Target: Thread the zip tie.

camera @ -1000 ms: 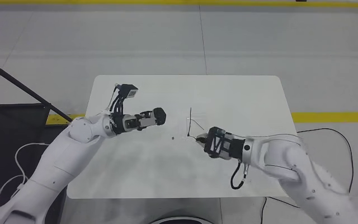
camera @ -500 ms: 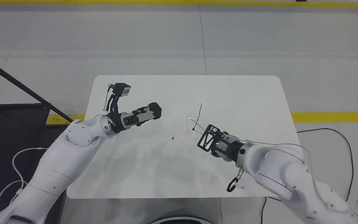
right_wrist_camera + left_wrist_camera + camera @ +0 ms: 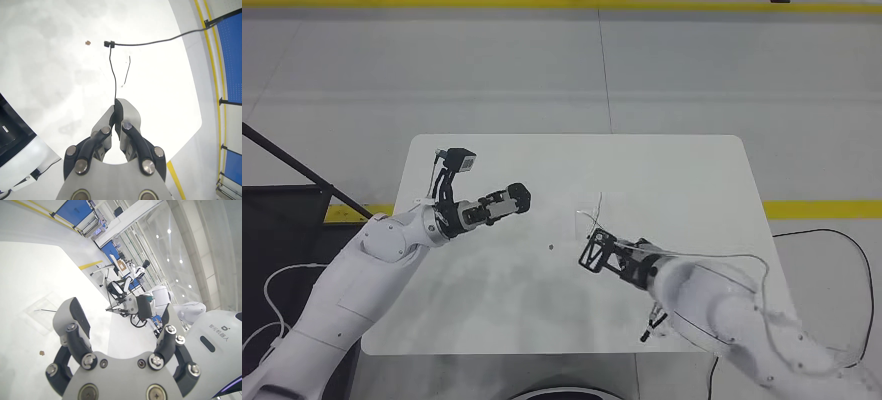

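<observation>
Your left gripper (image 3: 121,311) is held with its jaws spread wide and nothing between them. That arm is bent at the elbow, and its wrist is stretched out toward your other arm. Your right gripper (image 3: 116,102) has its jaws closed tip to tip, pinching the tie (image 3: 113,75), which runs out beyond the tips to a small black head and there turns sharply to the side. The right forearm lies low and its wrist points back at the left. The two sets of jaws face each other, well apart.
</observation>
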Motion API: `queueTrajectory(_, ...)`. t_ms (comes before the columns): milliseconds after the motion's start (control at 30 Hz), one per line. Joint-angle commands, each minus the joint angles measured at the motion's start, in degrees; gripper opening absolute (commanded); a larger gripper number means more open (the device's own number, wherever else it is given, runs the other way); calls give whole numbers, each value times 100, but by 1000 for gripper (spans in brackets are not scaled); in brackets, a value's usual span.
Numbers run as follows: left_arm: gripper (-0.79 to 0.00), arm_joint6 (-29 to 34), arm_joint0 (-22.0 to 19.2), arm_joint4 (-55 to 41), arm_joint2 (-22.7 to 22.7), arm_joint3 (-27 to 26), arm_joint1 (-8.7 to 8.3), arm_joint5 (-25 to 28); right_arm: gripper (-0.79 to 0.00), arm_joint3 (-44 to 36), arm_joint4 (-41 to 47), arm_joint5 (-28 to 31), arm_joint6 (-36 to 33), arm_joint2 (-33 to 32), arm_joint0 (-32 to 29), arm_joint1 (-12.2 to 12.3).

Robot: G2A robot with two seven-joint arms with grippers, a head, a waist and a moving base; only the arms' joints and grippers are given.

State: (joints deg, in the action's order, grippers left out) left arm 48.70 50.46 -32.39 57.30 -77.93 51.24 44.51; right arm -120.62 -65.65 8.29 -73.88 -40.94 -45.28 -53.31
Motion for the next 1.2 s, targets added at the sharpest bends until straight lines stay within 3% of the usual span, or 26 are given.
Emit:
queueTrajectory(0, 0, 0, 0, 0, 0, 0, 0, 0, -785, 346, 92, -145, -410, 404, 491, -217)
queueTrajectory(200, 0, -349, 146, -87, 149, -88, 22, -76, -785, 1574, 324, -755, -1373, 1407, 1662, -965)
queueTrajectory(333, 0, -541, 237, -330, 288, -57, 47, 7, -785, 2422, 446, -1084, -1412, 1943, 2142, -1401)
queueTrajectory(467, 0, -490, 291, -399, 390, -33, 59, 20, -785, 3045, 706, -1272, -1412, 2343, 2489, -1687)
queueTrajectory(767, 0, -417, 357, -393, 511, -48, 112, 5, -785, 3824, 1388, -1692, -1412, 3098, 3137, -2029)
queueTrajectory(1167, 0, -373, 429, -318, 639, -83, 180, -46, -779, 4232, 1545, -1639, -1412, 3120, 3155, -2145)
